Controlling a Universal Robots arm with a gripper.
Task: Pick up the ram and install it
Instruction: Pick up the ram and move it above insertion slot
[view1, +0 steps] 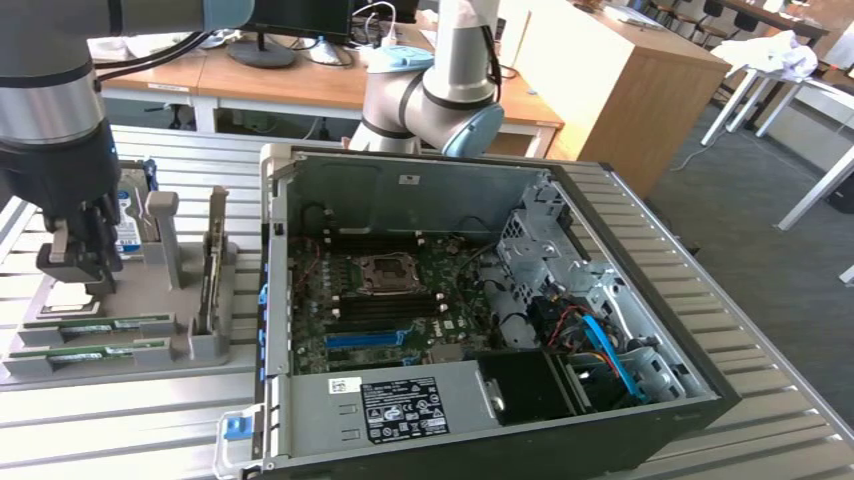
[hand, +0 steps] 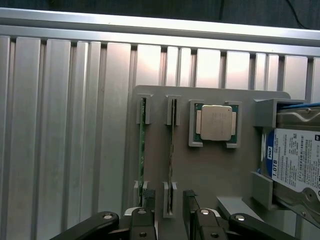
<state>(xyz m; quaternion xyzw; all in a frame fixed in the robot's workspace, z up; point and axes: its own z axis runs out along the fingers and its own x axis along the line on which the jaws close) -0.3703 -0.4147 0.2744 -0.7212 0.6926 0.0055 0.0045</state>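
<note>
Two long green ram sticks stand on edge in a grey holder (view1: 187, 350) on the exterior view's left. In the wrist view they run side by side, one ram stick (hand: 171, 145) nearer the processor chip and the other stick (hand: 142, 150) beyond it. My gripper (hand: 169, 207) is open just above the holder, and its dark fingers (hand: 191, 202) straddle the end of the stick nearer the chip without touching it. In the exterior view the gripper (view1: 74, 268) hangs over the holder's near end, above the ram sticks (view1: 107, 323).
The square silver processor chip (hand: 216, 122) and the silver-and-blue hard drive (hand: 295, 155) sit in the same holder. The open computer case (view1: 400, 185) with its motherboard (view1: 387, 295) lies at the centre of the slatted metal table (view1: 120, 430). A second arm (view1: 447, 95) stands behind the case.
</note>
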